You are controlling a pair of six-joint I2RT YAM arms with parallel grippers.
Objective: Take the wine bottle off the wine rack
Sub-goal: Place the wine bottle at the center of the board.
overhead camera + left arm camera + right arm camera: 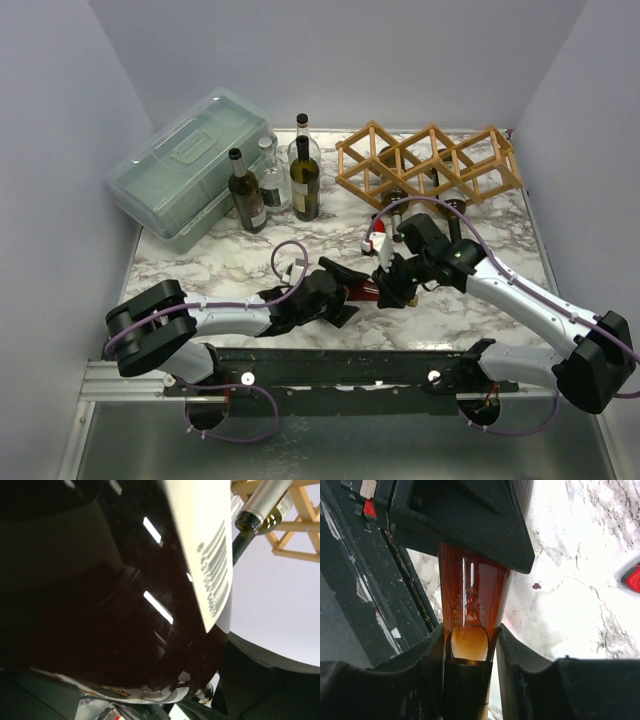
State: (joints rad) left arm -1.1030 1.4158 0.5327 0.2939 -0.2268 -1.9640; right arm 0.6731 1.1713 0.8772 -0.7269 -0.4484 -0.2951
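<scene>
Right claw (470, 655) clamped narrow on wine bottle (472, 605) neck, arm reaching toward 10 o'clock. Left claw (338, 295) spread wide at bottle's body, arm extended toward 3 o'clock. Bottle apart from wine rack (430, 165) at 1 o'clock.

In the top view, most of the wine bottle (365, 292) is covered by the left gripper (343, 293) and the right gripper (388, 292); only a dark red strip is seen at centre. In the left wrist view its dark body is cropped at the top and left, and its label (210, 545) is cut at the top. At upper right, the wine rack (300, 527) and a second bottle's neck (260, 502) are cut off. In the right wrist view, a red object (634, 579) clipped by the right edge cannot be identified.
</scene>
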